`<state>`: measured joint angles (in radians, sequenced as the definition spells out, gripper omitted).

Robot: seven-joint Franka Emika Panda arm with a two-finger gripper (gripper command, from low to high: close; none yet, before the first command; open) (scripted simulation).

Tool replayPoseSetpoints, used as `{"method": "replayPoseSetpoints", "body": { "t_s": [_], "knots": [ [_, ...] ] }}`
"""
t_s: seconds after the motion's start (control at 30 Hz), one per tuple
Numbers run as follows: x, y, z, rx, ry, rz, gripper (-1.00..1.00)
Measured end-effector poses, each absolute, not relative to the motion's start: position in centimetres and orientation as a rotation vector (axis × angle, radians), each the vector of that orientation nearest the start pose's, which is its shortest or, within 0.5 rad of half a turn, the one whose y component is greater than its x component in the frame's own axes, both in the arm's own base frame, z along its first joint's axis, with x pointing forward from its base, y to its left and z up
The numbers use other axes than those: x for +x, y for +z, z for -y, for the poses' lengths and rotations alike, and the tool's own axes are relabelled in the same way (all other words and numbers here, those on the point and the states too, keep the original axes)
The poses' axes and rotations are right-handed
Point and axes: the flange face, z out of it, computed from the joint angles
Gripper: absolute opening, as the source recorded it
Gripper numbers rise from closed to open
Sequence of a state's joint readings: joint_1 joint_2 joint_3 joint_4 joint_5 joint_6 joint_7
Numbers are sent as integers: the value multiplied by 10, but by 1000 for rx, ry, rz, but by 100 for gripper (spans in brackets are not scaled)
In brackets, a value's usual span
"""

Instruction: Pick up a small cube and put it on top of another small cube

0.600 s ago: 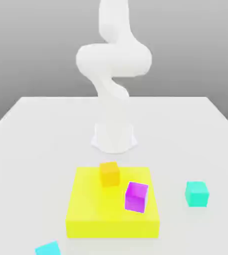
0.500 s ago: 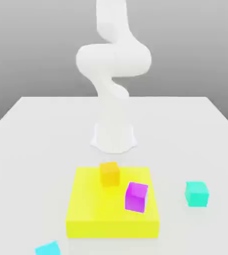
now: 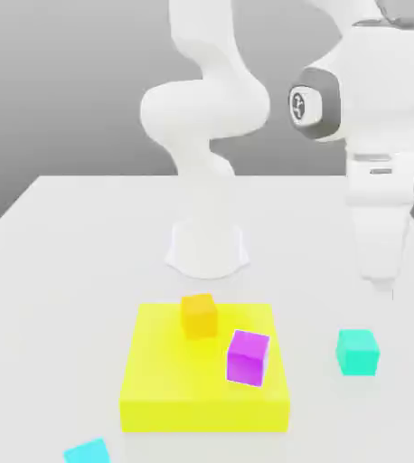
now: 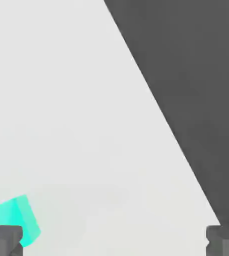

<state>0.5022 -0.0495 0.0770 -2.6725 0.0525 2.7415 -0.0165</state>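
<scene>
The small turquoise cube (image 3: 357, 351) rests on the white table at the exterior view's right, apart from the other cubes. My gripper (image 3: 385, 288) hangs above it and slightly further to the exterior view's right, pointing down, well clear of the table. In the hand view the turquoise cube (image 4: 14, 217) lies beside one dark fingertip (image 4: 4, 240); the gripper (image 4: 114, 242) stands open with nothing between its jaws. An orange cube (image 3: 199, 315) and a magenta cube (image 3: 248, 356) sit on a flat yellow block (image 3: 170, 389).
A lighter cyan cube (image 3: 88, 451) lies near the front edge at the exterior view's left. The arm's white base (image 3: 207, 246) stands behind the yellow block. In the hand view the table's edge (image 4: 161, 107) runs diagonally against dark floor.
The hand has swung into the exterior view at the right and now hangs above the turquoise cube. No cube has moved.
</scene>
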Motion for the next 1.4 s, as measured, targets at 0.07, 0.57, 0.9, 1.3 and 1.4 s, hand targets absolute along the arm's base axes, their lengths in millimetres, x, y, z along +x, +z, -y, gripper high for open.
{"method": "replayPoseSetpoints", "body": {
  "t_s": [0.07,0.57,0.9,1.3,1.4],
  "knots": [
    [334,226,-241,-2940,-77,1037,0],
    [315,133,-240,-2915,2,1175,-100],
    [371,197,-197,-3067,26,685,-100],
    [495,223,15,-3000,36,-933,-100],
    [512,222,79,-2851,18,-1316,-100]
  ]
}}
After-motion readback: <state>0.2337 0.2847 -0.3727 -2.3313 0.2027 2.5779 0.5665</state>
